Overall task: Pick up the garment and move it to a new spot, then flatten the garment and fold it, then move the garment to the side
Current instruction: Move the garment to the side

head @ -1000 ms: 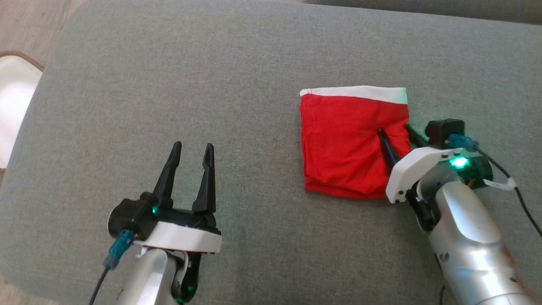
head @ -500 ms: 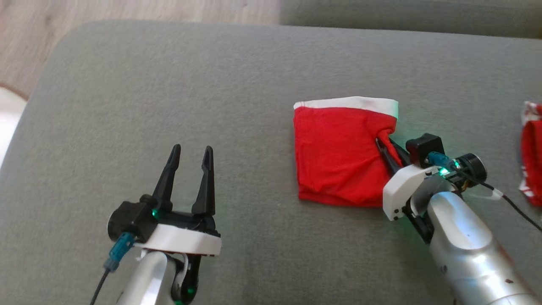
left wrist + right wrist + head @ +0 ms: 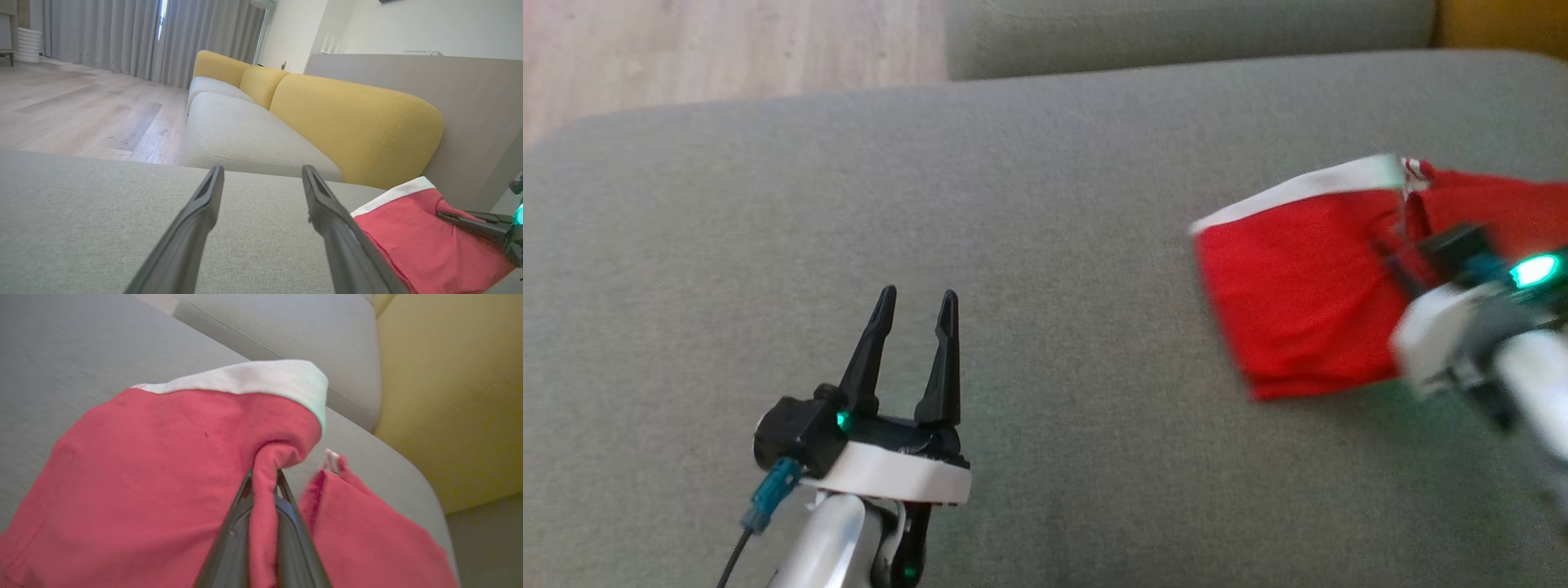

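Red garment (image 3: 1298, 302): lay at the grey cushion's (image 3: 1013, 204) right end, white waistband (image 3: 1298, 189) on its far edge, beside another red cloth (image 3: 1494, 204).
Right gripper (image 3: 264, 475): jaws were clamped on a bunched fold of the garment.
Left gripper (image 3: 915, 302): jaws stood wide, well apart from the garment.
Writing: the trim on the other cloth was too blurred to read.

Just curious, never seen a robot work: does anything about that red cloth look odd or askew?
Yes. The folded red garment looks askew on the grey cushion, bunched into a pucker where the right pincer pinches its edge, close beside a second red garment.
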Available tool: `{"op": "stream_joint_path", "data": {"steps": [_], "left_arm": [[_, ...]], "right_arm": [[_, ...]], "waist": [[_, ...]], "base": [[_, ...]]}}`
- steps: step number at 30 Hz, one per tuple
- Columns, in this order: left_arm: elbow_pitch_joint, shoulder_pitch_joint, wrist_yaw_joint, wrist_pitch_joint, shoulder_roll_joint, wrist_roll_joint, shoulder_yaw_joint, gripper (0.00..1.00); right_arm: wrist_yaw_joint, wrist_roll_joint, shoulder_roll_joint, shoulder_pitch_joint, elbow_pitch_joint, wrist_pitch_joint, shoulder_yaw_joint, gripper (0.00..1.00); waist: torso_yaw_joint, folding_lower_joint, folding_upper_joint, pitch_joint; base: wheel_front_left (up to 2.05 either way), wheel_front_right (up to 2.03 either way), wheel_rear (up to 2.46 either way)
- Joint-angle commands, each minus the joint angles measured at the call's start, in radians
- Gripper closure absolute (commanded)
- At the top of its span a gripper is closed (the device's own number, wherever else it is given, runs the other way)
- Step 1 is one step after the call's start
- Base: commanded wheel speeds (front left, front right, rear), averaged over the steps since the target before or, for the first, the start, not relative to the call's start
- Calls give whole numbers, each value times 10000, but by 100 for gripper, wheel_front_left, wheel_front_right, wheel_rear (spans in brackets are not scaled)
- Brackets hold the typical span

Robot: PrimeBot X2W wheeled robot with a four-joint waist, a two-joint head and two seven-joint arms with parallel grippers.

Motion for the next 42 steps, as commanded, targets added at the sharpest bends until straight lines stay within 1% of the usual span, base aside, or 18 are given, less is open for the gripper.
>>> {"op": "stream_joint_path", "data": {"steps": [1, 5, 7, 9, 10, 11, 12, 16, 21, 26, 27, 28, 29, 34, 37, 40, 42], "left_arm": [[-361, -422, 35, -95, 49, -12, 275, 0], [-336, -690, -23, -95, 49, 47, 235, 0], [-304, -797, -62, -95, 49, 55, 187, 0], [-288, -901, -105, -95, 49, 72, 157, 0], [-288, -901, -105, -95, 49, 72, 157, 0], [-256, -1007, -146, -95, 49, 104, 171, 0], [-256, -1007, -146, -95, 49, 104, 171, 0], [-216, -1271, -234, -95, 49, 134, 220, 0], [-186, -1542, -319, -95, 49, 101, 183, 0], [-140, -1681, -352, -95, 49, 88, 209, 0], [-129, -1692, -348, -95, 49, 79, 232, 0], [-122, -1697, -339, -95, 49, 63, 259, 0], [-105, -1690, -337, -95, 49, 51, 279, 0], [5, -1542, -337, -95, 49, 53, 409, 0], [67, -1372, -294, -95, 49, 25, 573, 0], [51, -1160, -232, -95, 49, 23, 755, 0], [-4, -986, -152, -95, 49, 50, 942, 0]], "right_arm": [[-9, 381, -775, -516, -500, 179, 98, 100], [-9, 1119, -2410, -559, -975, 427, 196, 100], [-9, 1425, -3107, -508, -1074, 463, 77, 100], [-9, 1667, -3636, -442, -1080, 587, -137, 100], [-9, 1667, -3636, -442, -1080, 587, -137, 100], [-9, 1814, -4039, -377, -1017, 698, -365, 100], [-9, 1814, -4039, -377, -1017, 698, -365, 100], [-9, 1919, -4528, -277, -758, 837, -904, 100], [-9, 1674, -4858, -98, -228, 1001, -1459, 100], [-9, 1450, -4775, -76, 56, 1182, -1863, 100], [-9, 1393, -4731, -83, 92, 1196, -1952, 69], [-9, 1324, -4669, -110, 108, 1184, -2055, 14], [-9, 1268, -4583, -147, 133, 1175, -2182, 0], [-9, 758, -4129, -341, 158, 1422, -2721, 0], [-9, 282, -3731, -410, 76, 1533, -2993, 0], [-9, -41, -3148, -447, -210, 1402, -3299, 0], [-9, -90, -2584, -482, -573, 1194, -3563, 0]], "waist": [[-245, 1, -1, 352], [-296, 1, -1, 858], [-246, 1, -1, 1088], [-195, 1, -1, 1326], [-195, 1, -1, 1326], [-139, 1, -1, 1562], [-139, 1, -1, 1562], [-2, 1, -1, 1982], [190, 1, -1, 2382], [281, 1, -1, 2532], [289, 1, -1, 2534], [293, 1, -1, 2519], [292, 1, -1, 2476], [226, 1, -1, 1995], [143, 1, -1, 1512], [54, 1, -1, 956], [-11, 1, -1, 589]], "base": [[0, 0, 0], [0, 0, 0], [0, 0, 0], [0, 0, 0], [0, 0, 0], [0, 0, 0], [0, 0, 0], [0, 0, 0], [0, 0, 0], [0, 0, 0], [0, 0, 0], [0, 0, 0], [0, 0, 0], [0, 0, 0], [0, 0, 0], [0, 0, 0], [0, 0, 0]]}}
